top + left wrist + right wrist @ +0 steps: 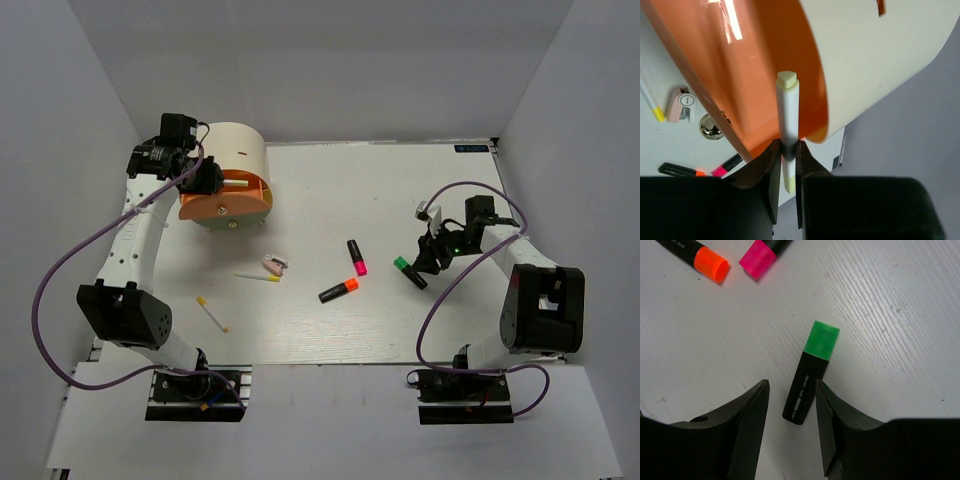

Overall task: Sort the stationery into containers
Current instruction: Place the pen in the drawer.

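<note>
The left pincer (788, 150) is clamped on a pale-yellow stick (788, 107) at the cream organiser (880, 65)'s orange mouth. Well apart from the organiser, the right pincer (791, 390) gapes above the green-capped marker (810, 375) lying on the bench (890, 315).

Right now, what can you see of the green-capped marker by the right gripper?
The green-capped marker is short: black glossy barrel with small white print, green cap on. It lies flat on the white table, apart from the orange-capped marker and the pink-capped marker, its butt end below the open fingers of the right gripper, not clamped.
</note>
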`<state>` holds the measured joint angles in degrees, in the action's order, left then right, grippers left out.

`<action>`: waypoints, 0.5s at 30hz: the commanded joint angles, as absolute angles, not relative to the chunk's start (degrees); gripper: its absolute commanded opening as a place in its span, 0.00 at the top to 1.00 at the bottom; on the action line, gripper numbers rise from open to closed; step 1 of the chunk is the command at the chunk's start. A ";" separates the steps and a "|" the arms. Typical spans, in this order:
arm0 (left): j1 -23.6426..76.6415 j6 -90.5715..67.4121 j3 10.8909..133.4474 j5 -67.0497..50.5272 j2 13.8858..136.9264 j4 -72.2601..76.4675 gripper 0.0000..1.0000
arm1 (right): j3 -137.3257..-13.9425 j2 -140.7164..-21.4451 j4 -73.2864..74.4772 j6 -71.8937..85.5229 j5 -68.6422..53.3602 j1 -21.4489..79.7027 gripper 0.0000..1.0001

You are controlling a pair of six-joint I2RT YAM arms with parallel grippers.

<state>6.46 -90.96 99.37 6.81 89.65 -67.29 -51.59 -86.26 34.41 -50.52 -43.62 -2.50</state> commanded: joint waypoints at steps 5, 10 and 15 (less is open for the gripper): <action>6.86 -92.29 99.32 8.53 87.54 -68.20 0.57 | -51.59 -84.64 33.75 -50.89 -44.30 -2.55 0.52; 7.38 -92.29 99.84 8.53 87.01 -67.68 0.44 | -51.42 -84.38 33.93 -50.89 -44.21 -2.55 0.52; 7.38 -90.81 101.07 7.38 85.09 -65.05 0.44 | -51.59 -83.94 34.10 -50.98 -44.38 -2.55 0.52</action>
<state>7.05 -91.98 99.33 7.27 88.79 -67.16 -51.59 -85.95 34.41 -50.52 -43.62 -2.50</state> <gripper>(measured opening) 0.555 0.482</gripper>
